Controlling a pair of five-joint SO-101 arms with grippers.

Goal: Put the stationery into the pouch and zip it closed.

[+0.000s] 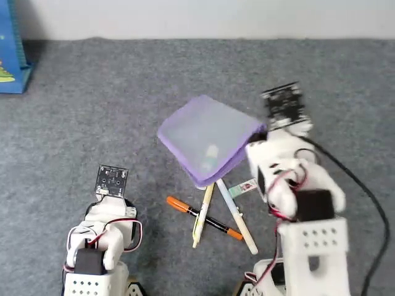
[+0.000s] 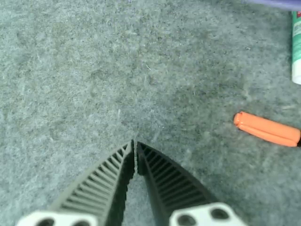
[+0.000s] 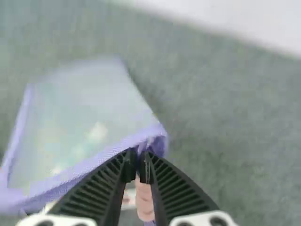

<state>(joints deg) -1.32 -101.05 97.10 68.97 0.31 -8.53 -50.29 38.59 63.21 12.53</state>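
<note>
Three pens [image 1: 203, 217] lie loose just beside the pouch [image 1: 207, 140] — none packed yet — so the step looks like readying it: the right pincer [image 3: 138, 160] is clamped on its rim, while the left pincer [image 2: 134, 147], tips together and empty, must part for a pen.

The pouch [image 1: 207, 139] looks smooth, translucent plastic; the table [image 1: 92, 92] is matt, fuzzy felt.
</note>
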